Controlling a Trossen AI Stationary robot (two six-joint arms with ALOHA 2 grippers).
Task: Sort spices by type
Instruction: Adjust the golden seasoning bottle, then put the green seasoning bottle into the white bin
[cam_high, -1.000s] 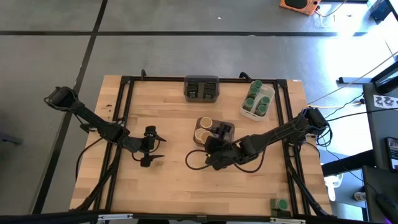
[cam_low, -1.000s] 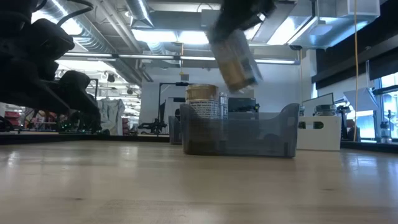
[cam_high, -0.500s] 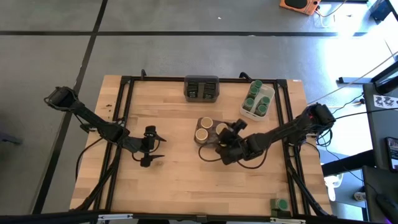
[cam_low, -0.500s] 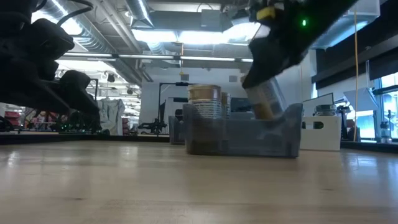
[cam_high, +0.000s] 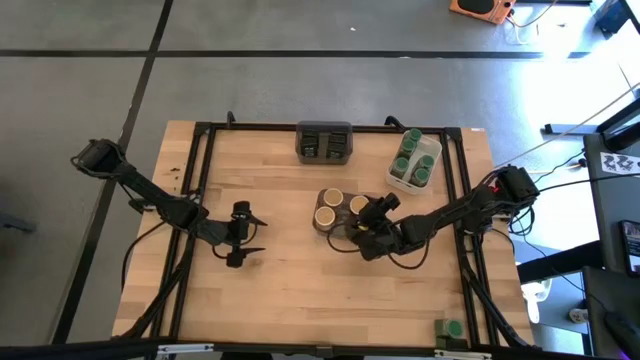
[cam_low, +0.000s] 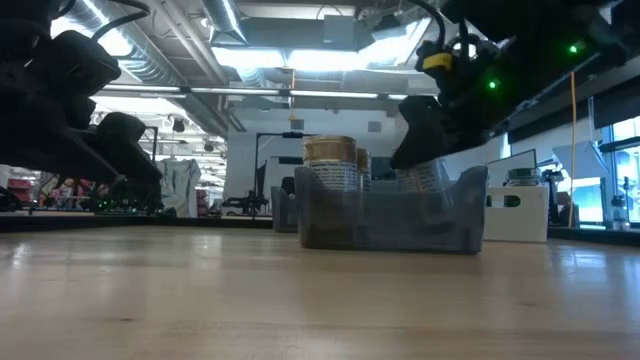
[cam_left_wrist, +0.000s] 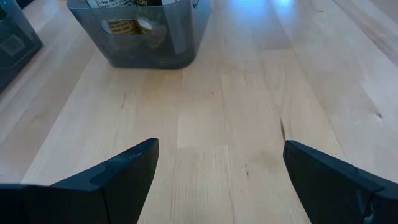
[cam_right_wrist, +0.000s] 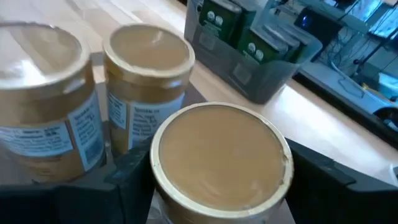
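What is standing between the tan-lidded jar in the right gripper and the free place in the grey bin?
Nothing visible. The right gripper holds the tan-lidded jar between its fingers, already low inside the grey bin. The two other tan-lidded jars stand beside it, not under it. The left gripper waits open, far off.

Bare wood lies open across the near half of the table, where only the left gripper, jaws spread wide, hangs over the boards. The centre is crowded: a grey bin holds two tan-lidded jars side by side, and the right gripper fills its remaining corner around a third jar. Along the far edge stand a grey bin of dark tins and a white tray of green-lidded jars, apart from each other.
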